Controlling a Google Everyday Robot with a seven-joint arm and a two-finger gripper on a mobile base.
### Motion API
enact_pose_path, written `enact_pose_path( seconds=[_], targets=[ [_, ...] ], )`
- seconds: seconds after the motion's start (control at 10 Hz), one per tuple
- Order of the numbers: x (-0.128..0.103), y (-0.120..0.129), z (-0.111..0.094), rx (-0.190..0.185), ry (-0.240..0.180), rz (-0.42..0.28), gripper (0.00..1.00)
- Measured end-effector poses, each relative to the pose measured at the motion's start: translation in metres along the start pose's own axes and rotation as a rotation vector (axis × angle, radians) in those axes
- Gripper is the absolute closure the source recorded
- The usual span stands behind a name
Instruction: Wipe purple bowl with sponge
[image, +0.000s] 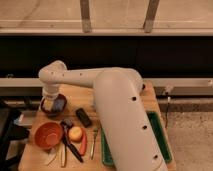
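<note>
Claw (49, 103) in deep round purple bowl (56, 114)

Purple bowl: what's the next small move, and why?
Probably a short sweep around the inner wall. The gripper is down inside the purple bowl, fingers shut, with a blue patch, likely the sponge, beside it.
</note>
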Motion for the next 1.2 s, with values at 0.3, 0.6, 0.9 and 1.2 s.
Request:
enact_pose_path(
  seconds=[0.3,0.6,0.9,1.2],
  targets=[
    [-0.015,-0.025,0.001,0.02,-0.007,-0.009,1.0],
    [-0.038,-0.041,0.009,0.011,0.0,-0.067,1.0],
    [-0.027,-0.025,0.009,-0.014,0.014,-0.067,1.0],
    [-0.007,-0.007,0.003,-0.025,0.033,-0.034,1.0]
  ],
)
